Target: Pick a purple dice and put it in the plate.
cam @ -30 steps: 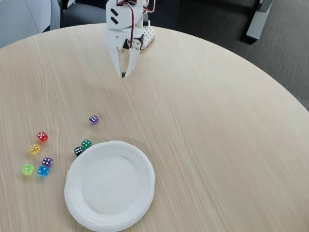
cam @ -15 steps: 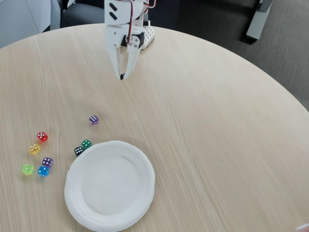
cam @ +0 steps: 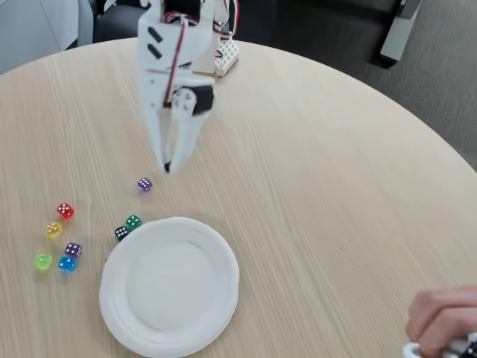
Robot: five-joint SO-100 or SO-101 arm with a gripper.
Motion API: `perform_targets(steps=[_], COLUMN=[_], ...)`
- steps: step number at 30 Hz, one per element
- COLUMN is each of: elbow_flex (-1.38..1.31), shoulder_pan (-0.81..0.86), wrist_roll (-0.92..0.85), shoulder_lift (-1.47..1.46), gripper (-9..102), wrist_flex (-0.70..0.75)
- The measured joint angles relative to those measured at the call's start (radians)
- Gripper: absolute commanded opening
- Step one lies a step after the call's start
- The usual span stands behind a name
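The white arm leans out over the round, pale wood-grain table (cam: 313, 171), and its tool (cam: 167, 165) points down at a slant with the two fingers drawn close together, only a narrow slit between them and nothing held. The tips hang just beside the purple dice (cam: 144, 184), a little up and to the right of it in the fixed view; I cannot tell whether they touch the table. That dice sits alone on the bare wood, apart from the white paper plate (cam: 127, 328), which lies near the lower edge of the view with nothing on it. Tucked against the plate's upper left rim are a green die (cam: 133, 221) and a black die (cam: 121, 233), touching or nearly so. Farther left is a loose cluster: a red die (cam: 65, 211), a yellow die (cam: 54, 230) just below it, a second purple die (cam: 73, 250), a blue die (cam: 67, 264) just beneath that one, and a lime-green die (cam: 43, 262) beside the blue. At the bottom right corner a person's hand (cam: 440, 321) rests over the table edge, fingers curled, gripping something white with black parts.
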Motion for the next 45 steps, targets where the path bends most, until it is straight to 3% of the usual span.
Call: perform_targets(steps=[8,18,30,38,45], elbow_flex=[-0.362,-0.43,-0.431,-0.431,-0.431], shoulder_pan=[-0.003,-0.003,-0.02,0.005,0.179], wrist_roll=[0.146,0.186,0.347,0.324,0.255], shoulder_lift=[-0.264,-0.509,-0.522,-0.572,-0.646], gripper=[1,1,4,5,4], wrist_flex=[0.0,0.005,0.407,0.44,0.44])
